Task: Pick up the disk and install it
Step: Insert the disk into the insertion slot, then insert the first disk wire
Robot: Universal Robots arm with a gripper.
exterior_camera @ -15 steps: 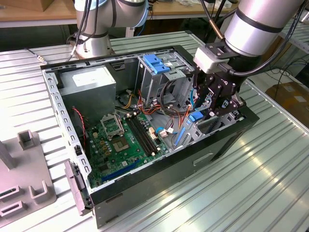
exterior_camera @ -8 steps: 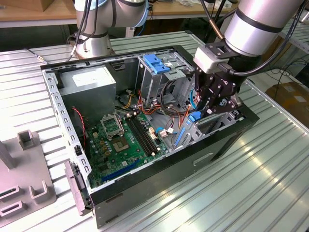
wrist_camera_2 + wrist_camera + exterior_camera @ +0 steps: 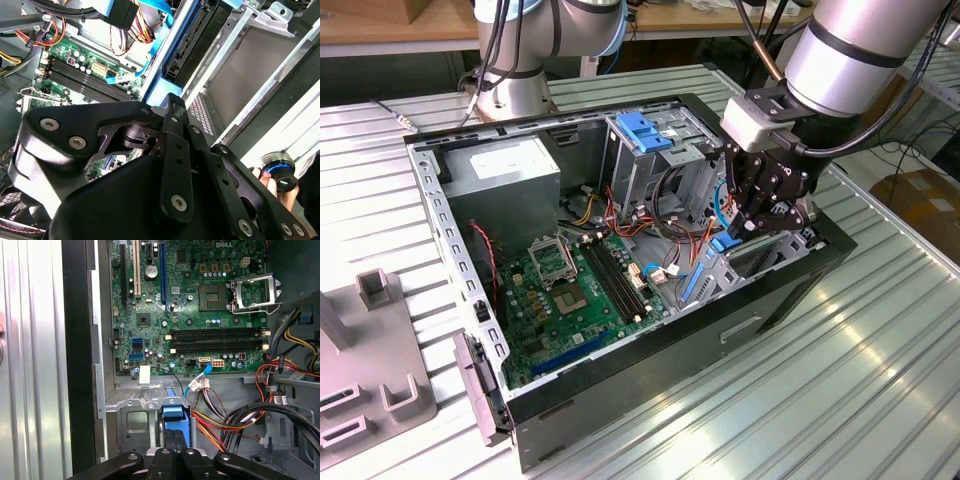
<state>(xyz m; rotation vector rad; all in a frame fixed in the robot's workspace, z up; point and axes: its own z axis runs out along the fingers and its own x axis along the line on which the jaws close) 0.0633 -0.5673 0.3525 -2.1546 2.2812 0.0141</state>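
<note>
"Black gripper (image 3: 747, 222) first: how does it stand?"

"Its fingers are drawn together on nothing, just by the near end of the disk (image 3: 175, 417) at its bright blue rail. In the first wrist view that blue end sits just beyond the fingertips."

"Where is the disk, then?"

"Inside the open computer case (image 3: 790, 290), at the corner on the exterior view's right. It is in the mouth of a bare metal drive bay (image 3: 131, 416), well off the surface (image 3: 880, 380)."

"Which way does it point?"

"It stands on edge. Its long axis runs in line with the gripper's fingers, down into the bay toward the floor of the case. In the second wrist view the blue rail stretches straight away from the fingertip."

"How far along is the job?"

"My judgement: the pick-up is done and the installing is under way. The gripper is shut and empty, and how deep the disk sits is hidden, so I would not call it seated."

"What lies around it?"

"Red, orange and black cables (image 3: 225, 415) just beside the bay, then the green motherboard (image 3: 200, 305). Further off is the tall cage's wide blue latch (image 3: 642, 130)."
</note>
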